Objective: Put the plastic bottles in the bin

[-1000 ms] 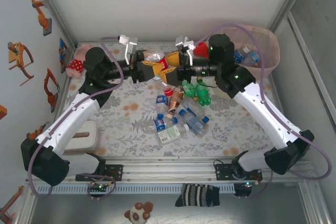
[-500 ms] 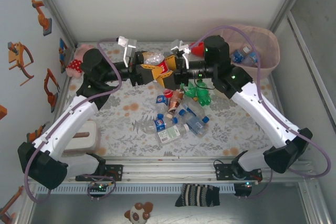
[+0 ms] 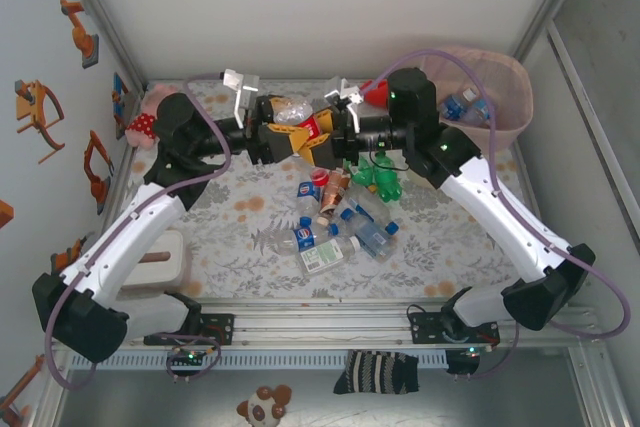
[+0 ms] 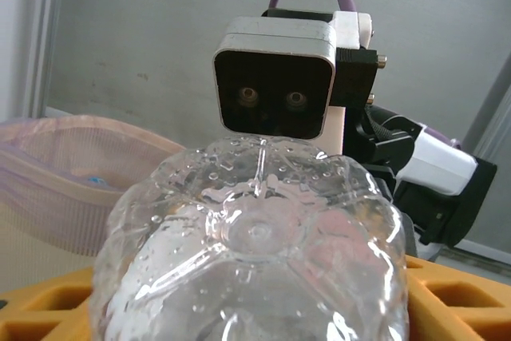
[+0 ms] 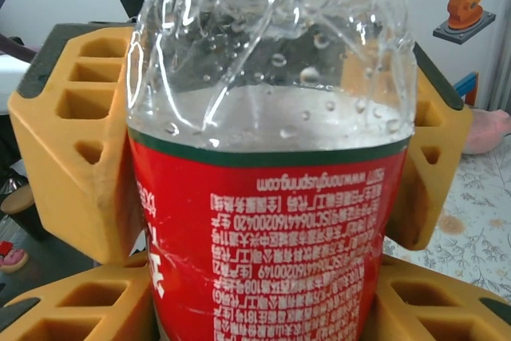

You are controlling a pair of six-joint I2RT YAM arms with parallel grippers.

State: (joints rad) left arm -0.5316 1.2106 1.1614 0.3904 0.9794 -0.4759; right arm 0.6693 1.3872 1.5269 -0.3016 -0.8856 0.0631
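Observation:
A clear plastic bottle with a red label point(image 3: 300, 119) hangs in the air over the far middle of the table, between both grippers. My right gripper point(image 3: 322, 132) is shut on its red-labelled part point(image 5: 271, 221), one yellow finger point(image 5: 72, 301) on each side. From the other end my left gripper point(image 3: 285, 132) stands open, its fingers point(image 5: 72, 141) closely flanking the clear base point(image 4: 255, 261). The bin point(image 3: 500, 62) stands at the far right with bottles point(image 3: 470, 105) inside it. Several more bottles point(image 3: 340, 217) lie heaped mid-table, green ones point(image 3: 375, 175) among them.
A pink plush toy point(image 3: 150, 107) lies in the far left corner and a red toy point(image 3: 380, 95) behind the right wrist. A beige box point(image 3: 160, 262) sits near the left arm's base. Walls enclose the table on three sides. The bin's pink rim point(image 4: 64, 165) lies beyond the left gripper.
The right gripper has closed further on the bottle's labelled end. The left gripper's jaws have widened around the base. The bottle has stayed in place.

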